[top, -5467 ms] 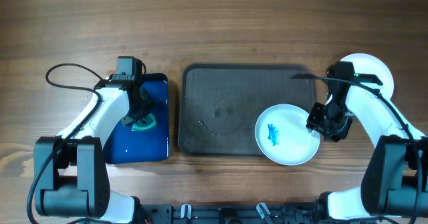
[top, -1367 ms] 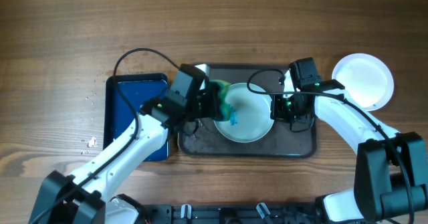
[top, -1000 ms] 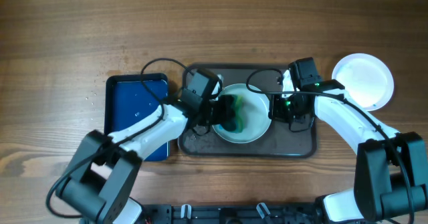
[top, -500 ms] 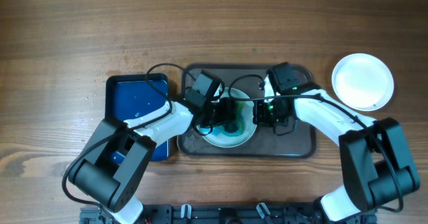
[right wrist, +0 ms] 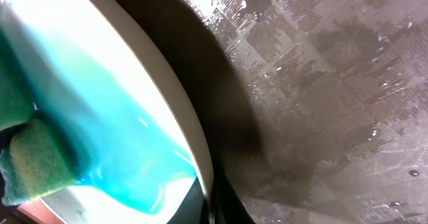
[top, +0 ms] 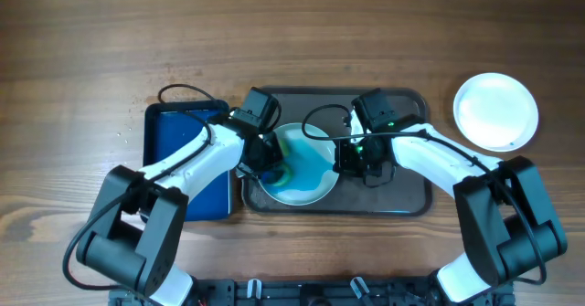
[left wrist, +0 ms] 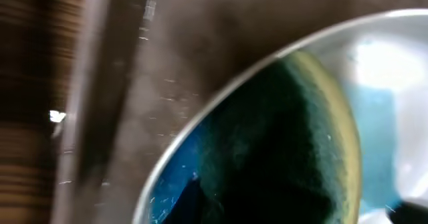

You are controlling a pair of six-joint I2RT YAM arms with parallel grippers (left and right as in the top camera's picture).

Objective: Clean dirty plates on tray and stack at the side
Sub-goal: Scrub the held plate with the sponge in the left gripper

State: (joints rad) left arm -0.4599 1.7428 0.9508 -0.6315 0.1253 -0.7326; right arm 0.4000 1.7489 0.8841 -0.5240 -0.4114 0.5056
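Note:
On the dark tray [top: 407, 189] lies a white plate [top: 315, 176], smeared with light blue across its middle. My left gripper [top: 271, 163] is shut on a green sponge [top: 277, 171] that presses on the plate's left part. The left wrist view shows the dark green sponge [left wrist: 287, 150] inside the plate's rim [left wrist: 175, 162] and the tray [left wrist: 187, 50] beyond it. My right gripper [top: 351, 156] is shut on the plate's right rim. In the right wrist view its fingertips [right wrist: 215, 200] pinch the rim of the plate [right wrist: 100, 43], with the sponge [right wrist: 30, 158] at the far side.
A clean-looking white plate [top: 496, 111] sits on the wooden table to the right of the tray. A smaller blue tray [top: 178, 151] lies to the left, partly under my left arm. Cables arc over both arms.
The plate and both grippers have shifted left on the tray. The sponge has moved to the plate's left part, and the blue smear has spread wider.

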